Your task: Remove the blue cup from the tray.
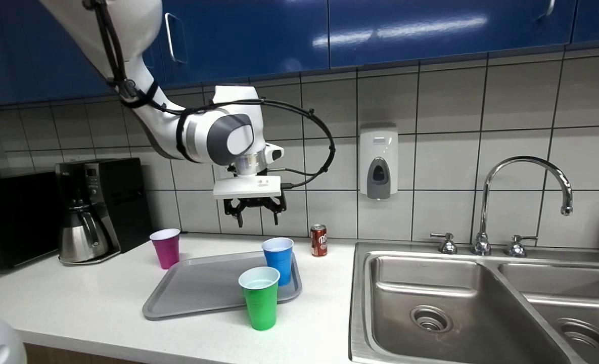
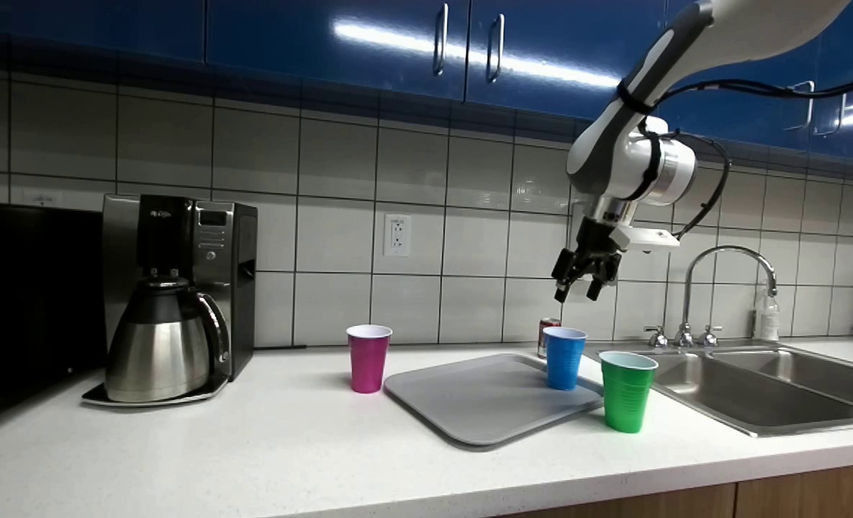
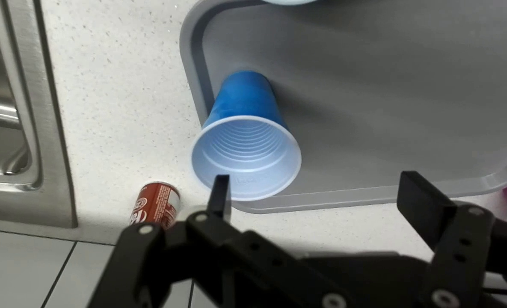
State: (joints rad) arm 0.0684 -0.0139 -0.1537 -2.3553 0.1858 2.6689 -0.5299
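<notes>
A white jointed robot arm (image 1: 163, 126) extended over a speckled white table (image 2: 253, 453), its black two-fingered pincer (image 1: 258, 220) directed downward. The fingers (image 3: 426, 209) stood wide apart — clearly so in the wrist view. The bright blue plastic tumbler with a pale rim (image 2: 564, 365) rested upright on the wide grey rectangular tray (image 2: 462, 403), near the end that faced the stainless-steel double sink (image 1: 360, 303). From above, one fingertip overlapped the tumbler's rim in the line of sight, yet both exterior views showed pincer and tumbler apart. A green plastic cup (image 1: 261, 306) and a magenta plastic cup (image 2: 368, 361) stood upright on the table, near diagonally opposite corners of the tray — whether either touched it could not be told. A dark red metal drinks can (image 1: 319, 241) stood upright near the pale tiled wall (image 1: 446, 167), outside the tray. A black-and-steel coffee maker (image 2: 214, 248) with a steel carafe (image 2: 156, 374) stood on the side away from the sink.
</notes>
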